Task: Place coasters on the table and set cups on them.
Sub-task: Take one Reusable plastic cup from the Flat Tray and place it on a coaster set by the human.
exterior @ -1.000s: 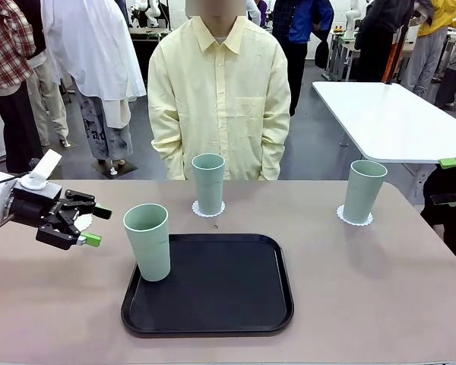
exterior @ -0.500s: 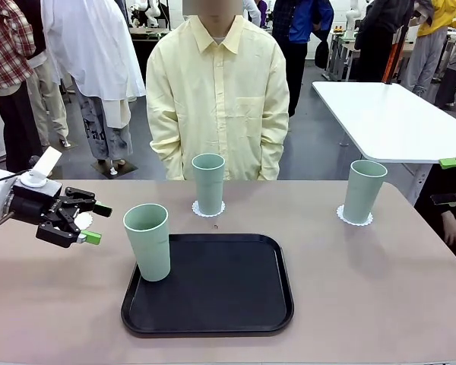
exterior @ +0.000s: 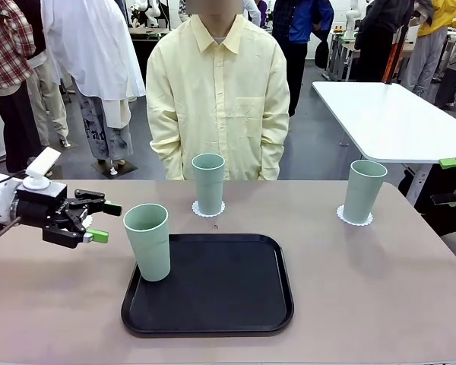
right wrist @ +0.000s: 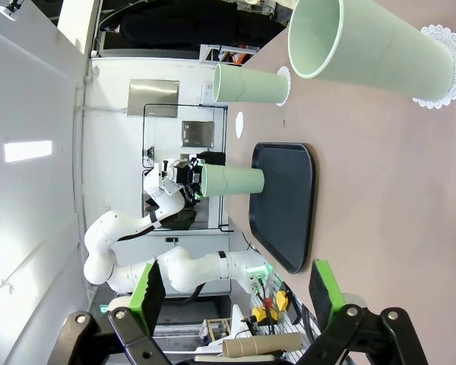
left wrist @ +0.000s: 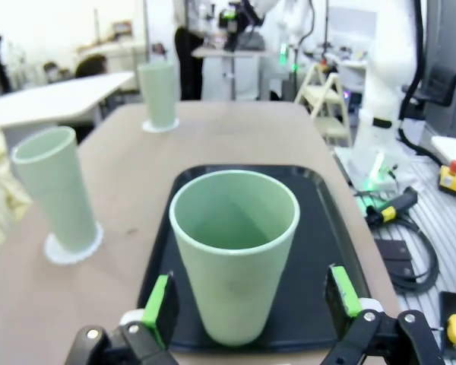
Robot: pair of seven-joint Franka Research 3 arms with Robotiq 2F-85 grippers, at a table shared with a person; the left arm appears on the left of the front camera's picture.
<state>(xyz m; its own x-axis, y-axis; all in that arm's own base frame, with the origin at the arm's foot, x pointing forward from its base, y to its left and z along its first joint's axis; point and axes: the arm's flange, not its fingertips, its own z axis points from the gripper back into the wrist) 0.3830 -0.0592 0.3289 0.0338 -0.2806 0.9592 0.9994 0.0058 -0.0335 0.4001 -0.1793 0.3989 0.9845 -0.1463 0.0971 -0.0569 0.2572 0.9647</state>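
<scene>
One mint cup (exterior: 147, 242) stands at the black tray's (exterior: 213, 296) left edge. My left gripper (exterior: 106, 222) is open and level just left of it; in the left wrist view the cup (left wrist: 235, 258) stands just ahead of the green pads (left wrist: 161, 308). A loose coaster (exterior: 87, 221) lies on the table (exterior: 365, 289), partly hidden behind that gripper. A second cup (exterior: 208, 182) stands on a coaster (exterior: 208, 210) in front of the person, a third cup (exterior: 363, 190) on a coaster (exterior: 354, 219) at the right. My right gripper (right wrist: 235, 293) is open and empty, off to the right.
A person (exterior: 219, 99) in a pale yellow shirt stands at the far side, hands behind the back. A glossy white table (exterior: 387, 118) stands beyond the right corner. The tray's middle and right side are bare.
My left gripper has moved right, closer to the cup on the tray, and levelled out. The cups and coasters have not moved.
</scene>
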